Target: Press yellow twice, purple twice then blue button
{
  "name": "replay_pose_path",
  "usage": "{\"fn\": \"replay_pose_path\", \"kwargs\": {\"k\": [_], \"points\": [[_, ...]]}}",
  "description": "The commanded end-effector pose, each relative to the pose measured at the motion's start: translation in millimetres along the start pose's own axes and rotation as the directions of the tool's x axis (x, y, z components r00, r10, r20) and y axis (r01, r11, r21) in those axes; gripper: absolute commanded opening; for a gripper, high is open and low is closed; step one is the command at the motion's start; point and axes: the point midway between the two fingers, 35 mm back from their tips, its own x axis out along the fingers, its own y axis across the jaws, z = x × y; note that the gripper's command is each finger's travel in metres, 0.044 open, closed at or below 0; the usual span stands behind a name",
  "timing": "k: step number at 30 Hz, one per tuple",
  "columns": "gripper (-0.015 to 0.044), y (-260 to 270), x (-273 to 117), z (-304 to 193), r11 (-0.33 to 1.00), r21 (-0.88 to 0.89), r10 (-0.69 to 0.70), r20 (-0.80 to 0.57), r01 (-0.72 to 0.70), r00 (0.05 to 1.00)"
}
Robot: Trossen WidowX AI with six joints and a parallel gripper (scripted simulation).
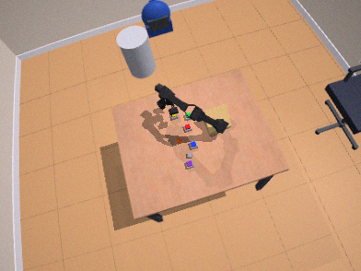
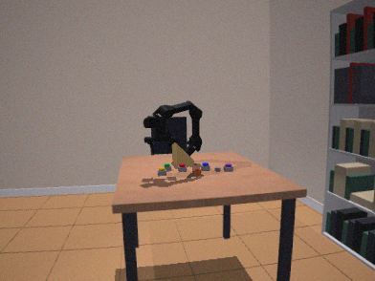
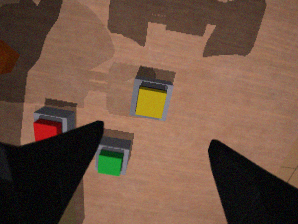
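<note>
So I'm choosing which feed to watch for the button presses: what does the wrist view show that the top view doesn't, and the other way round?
Only the wrist view shows the gripper close up: fingers wide apart, nothing between them, the yellow button ahead of the gap. Only the top view shows the blue button, purple button, the small grey block, the whole arm and the table's edges. Both show the yellow, green and red buttons.
</note>
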Motion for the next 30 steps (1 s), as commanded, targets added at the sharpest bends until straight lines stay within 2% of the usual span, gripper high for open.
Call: {"fn": "replay_pose_path", "kwargs": {"k": [1,9,10,30], "points": [[0.0242,4.7,45.5,-2.7,1.000,0.010,0.023,-0.020,-0.023,1.000],[0.0033,5.5,53.3,-3.5,1.000,0.010,0.023,-0.020,-0.023,1.000],[0.0020,5.5,53.3,-3.5,1.000,0.010,0.023,-0.020,-0.023,1.000],[0.0020,5.8,70.4,-3.3,1.000,0.010,0.024,-0.019,-0.024,1.000]]}}
